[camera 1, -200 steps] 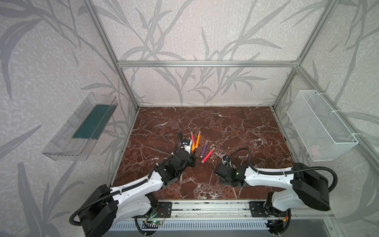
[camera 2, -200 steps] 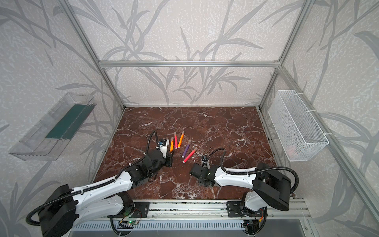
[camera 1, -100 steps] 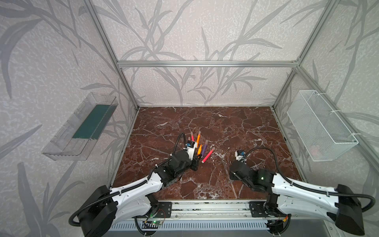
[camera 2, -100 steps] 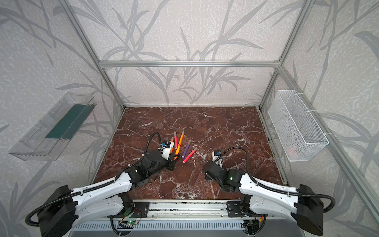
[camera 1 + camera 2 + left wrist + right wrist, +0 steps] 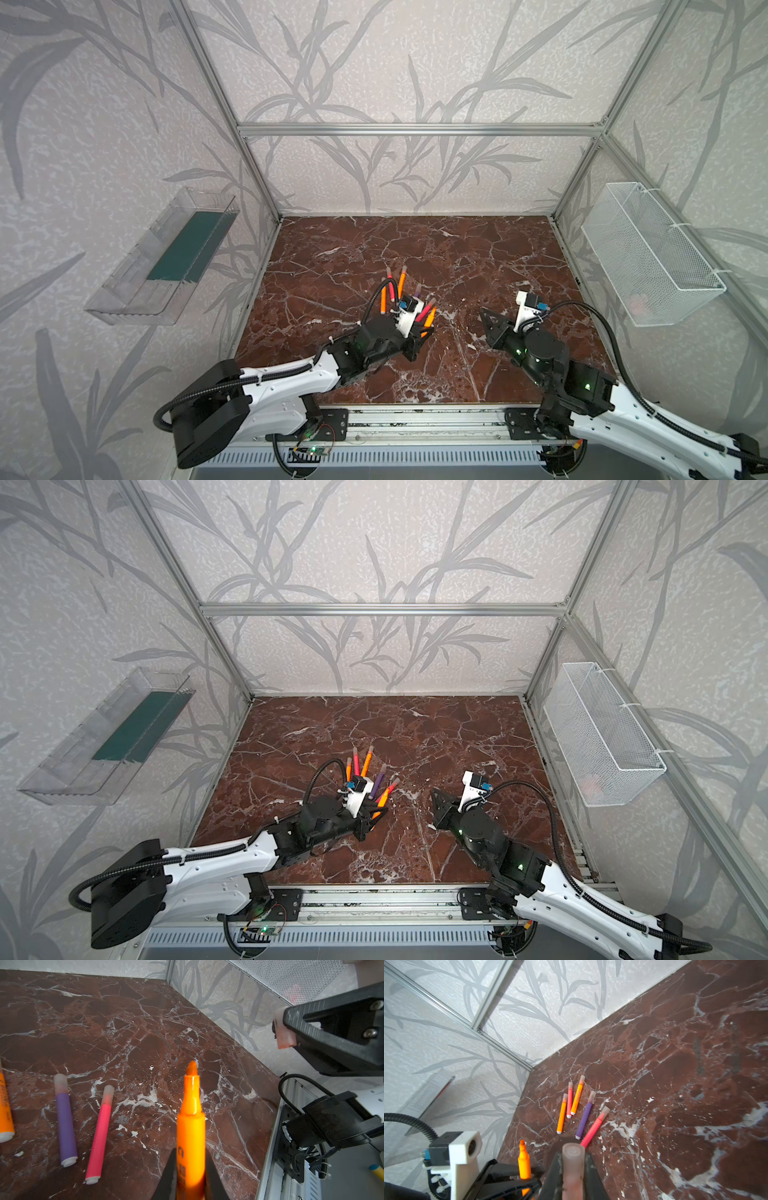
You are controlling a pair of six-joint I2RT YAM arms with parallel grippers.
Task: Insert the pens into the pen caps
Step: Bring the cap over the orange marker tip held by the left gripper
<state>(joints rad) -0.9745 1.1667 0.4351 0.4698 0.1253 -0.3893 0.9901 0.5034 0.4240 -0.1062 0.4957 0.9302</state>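
I am clamping my left gripper on the lower barrel of the orange pen, so its stepped neck and bare felt tip are sticking out free ahead of the jaws. My right gripper is pinching the pen cap by its sides, with one end of the pale, frosted tube poking past the fingertips; I cannot tell whether that end is the open mouth. Both are hanging above the table, near each other but not touching. The five capped pens are lying side by side on the marble beyond them, untouched. I am judging both pieces to be light, stiff, smooth plastic, round and therefore liable to roll or swivel between flat jaws. The pen is long for a single pinch, so a push on its tip is likely to lever it askew; a hold closer to the neck would be steadier. The cap looks thin-walled, so squeezing near its mouth could press it oval and block the pen, and I am favouring a hold toward its closed end. The felt tip is the soft part, so a miss against the rim could crush it or smear ink.
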